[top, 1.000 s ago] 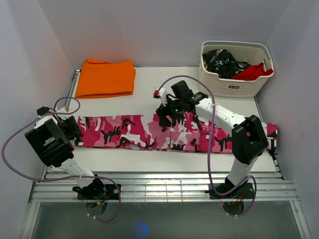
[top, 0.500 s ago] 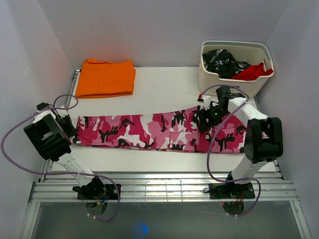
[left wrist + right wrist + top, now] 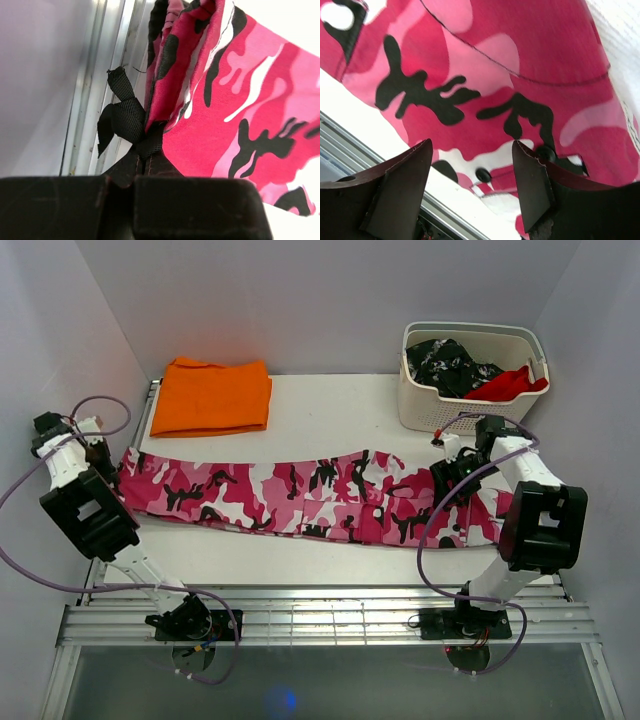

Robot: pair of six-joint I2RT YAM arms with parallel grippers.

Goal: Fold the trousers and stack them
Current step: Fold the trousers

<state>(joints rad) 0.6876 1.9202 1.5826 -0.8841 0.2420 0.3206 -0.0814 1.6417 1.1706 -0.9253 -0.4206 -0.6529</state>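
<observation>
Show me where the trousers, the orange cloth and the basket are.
trousers [image 3: 300,498], top view, middle of the legs.
orange cloth [image 3: 212,397], top view, its centre.
basket [image 3: 425,405], top view, front wall.

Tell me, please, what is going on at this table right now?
Two robot arms are working on the pink camouflage trousers, which lie stretched out across the table. The left gripper is shut on the trousers' left end, beside a black strap. The right gripper hangs open over the other end, near the basket, holding nothing. A folded orange cloth lies at the back left.
</observation>
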